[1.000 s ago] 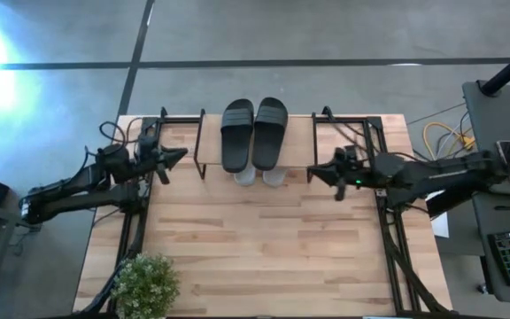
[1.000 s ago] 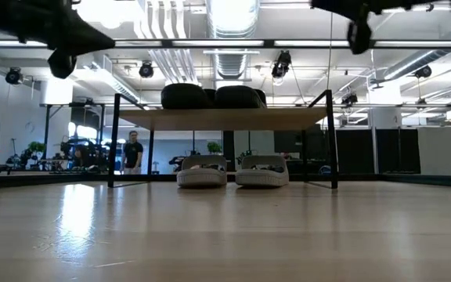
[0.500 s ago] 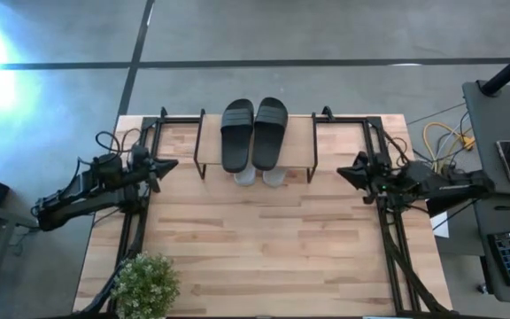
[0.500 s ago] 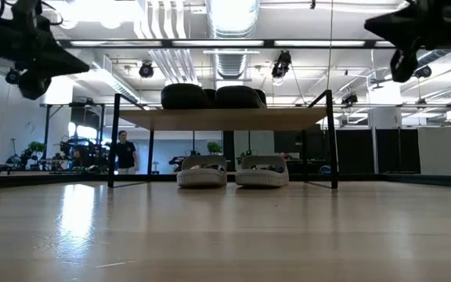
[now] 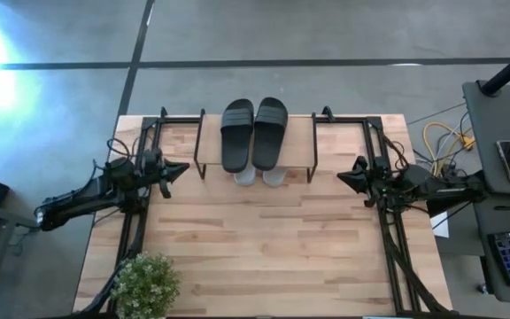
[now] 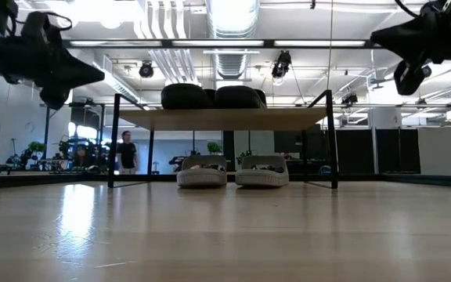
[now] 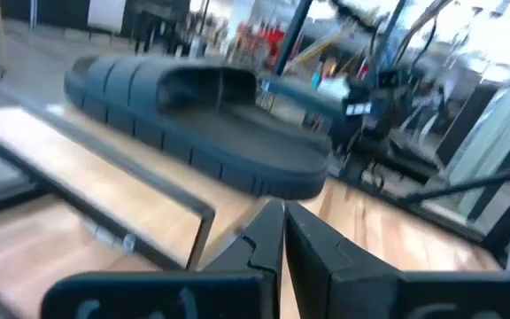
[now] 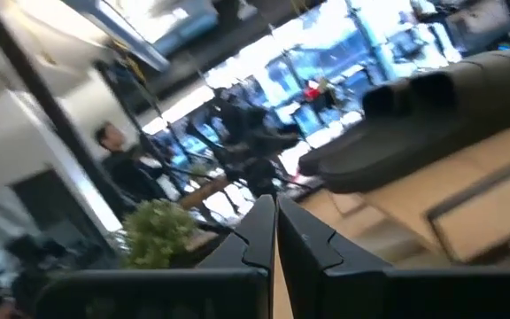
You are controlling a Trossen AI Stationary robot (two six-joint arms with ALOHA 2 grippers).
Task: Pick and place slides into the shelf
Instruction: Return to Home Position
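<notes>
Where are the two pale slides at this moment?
In the low view the pale slides sit side by side on the table under the shelf, directly below the black slides; the high view shows only their tips.

Dark slide (image 7: 202,124) on the shelf (image 7: 51,133) plank, beyond the left gripper (image 7: 283,221) with touching fingertips

Bench (image 5: 264,248) centre and lower frame open, wide passage. Shelf (image 5: 299,146) blocks top centre: black slides (image 5: 253,133) on top, pale slides (image 6: 229,174) underneath, gap above them seemingly tight. Plant (image 5: 144,283) occupies lower left.
</notes>
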